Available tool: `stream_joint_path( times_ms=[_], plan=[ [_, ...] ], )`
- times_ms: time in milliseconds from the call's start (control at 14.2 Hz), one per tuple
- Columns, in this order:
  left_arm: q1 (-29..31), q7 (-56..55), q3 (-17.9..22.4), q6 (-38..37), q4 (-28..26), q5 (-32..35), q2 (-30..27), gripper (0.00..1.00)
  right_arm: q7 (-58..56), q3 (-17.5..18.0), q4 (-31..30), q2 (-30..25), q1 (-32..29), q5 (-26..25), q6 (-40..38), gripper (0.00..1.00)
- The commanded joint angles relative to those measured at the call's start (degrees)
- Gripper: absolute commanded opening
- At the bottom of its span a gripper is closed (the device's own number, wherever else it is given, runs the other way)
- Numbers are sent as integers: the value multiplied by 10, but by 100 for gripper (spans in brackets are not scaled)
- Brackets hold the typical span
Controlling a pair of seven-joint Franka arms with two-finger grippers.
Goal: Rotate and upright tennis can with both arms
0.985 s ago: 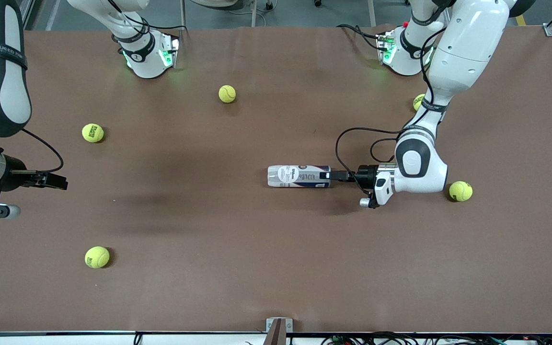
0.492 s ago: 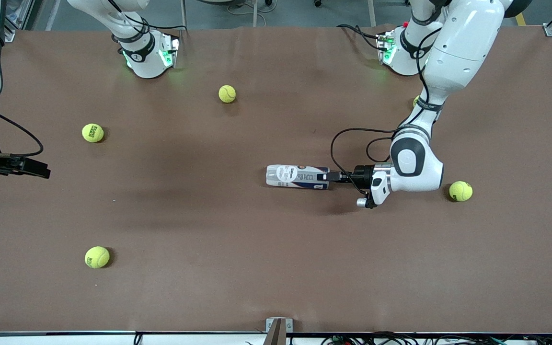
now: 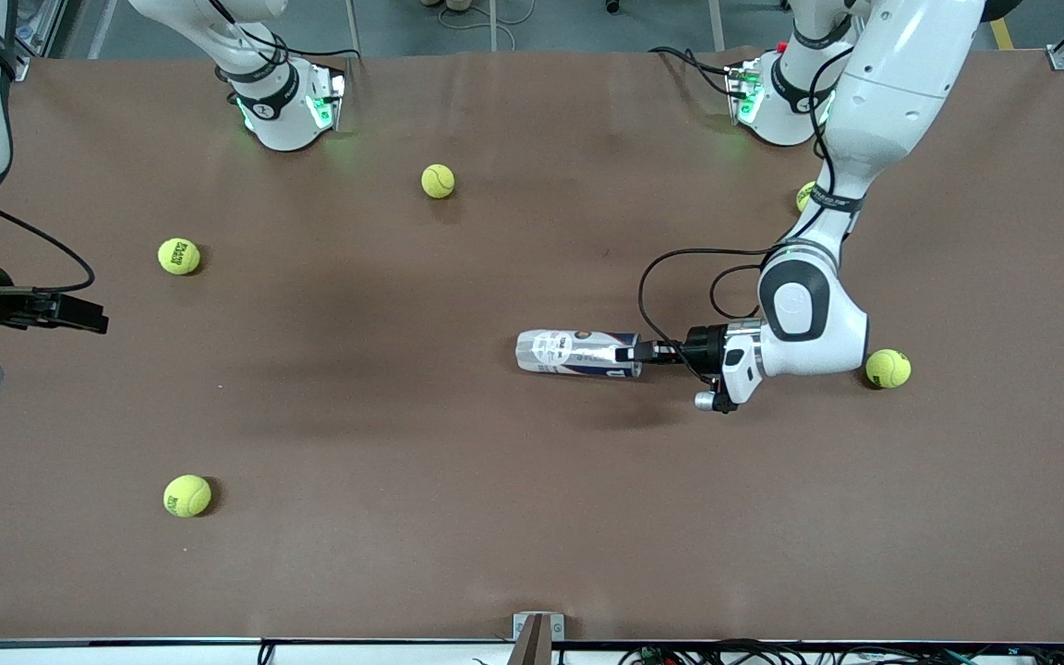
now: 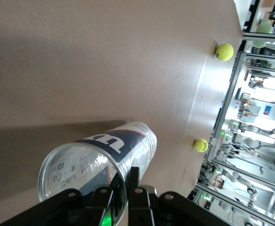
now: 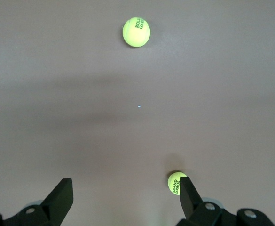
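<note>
Left claw (image 3: 635,352) clamped on tennis can (image 3: 576,353) rim, can lying sideways mid-bench.

My left claw pinches the open end's wall, one finger (image 4: 134,176) inside; can body runs toward 9 o'clock from it. Right claw (image 3: 93,317) hangs wide and empty over the right arm's end of the brown bench (image 3: 458,517), waiting; tennis balls (image 3: 179,256) scattered.

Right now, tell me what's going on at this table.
The left gripper has shut on the rim of the tennis can, which lies on its side near the middle of the table. The right gripper waits open above the right arm's end of the table. Loose tennis balls lie scattered around. The can is not yet upright.
</note>
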Motion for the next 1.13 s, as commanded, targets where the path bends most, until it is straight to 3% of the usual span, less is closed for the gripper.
stream_joint_path(
  times_ms=[0,281,492,703,1055],
  plan=[
    [-7,-116,6,20,24,84,-38,0,2,0,-11,-29,-3,4,-25,100],
    [-22,-298,3,20,73,232,-71,0,0,-1,-34,-59,-10,5,-33,100],
    [-57,-438,3,16,114,341,-80,0,0,-1,-104,-112,-4,6,0,100],
    [-100,-580,2,13,161,451,-78,0,0,-2,-171,-164,-3,6,33,100],
    [-194,-768,4,11,227,619,-39,0,0,-1,-189,-208,-6,6,20,100]
  ],
)
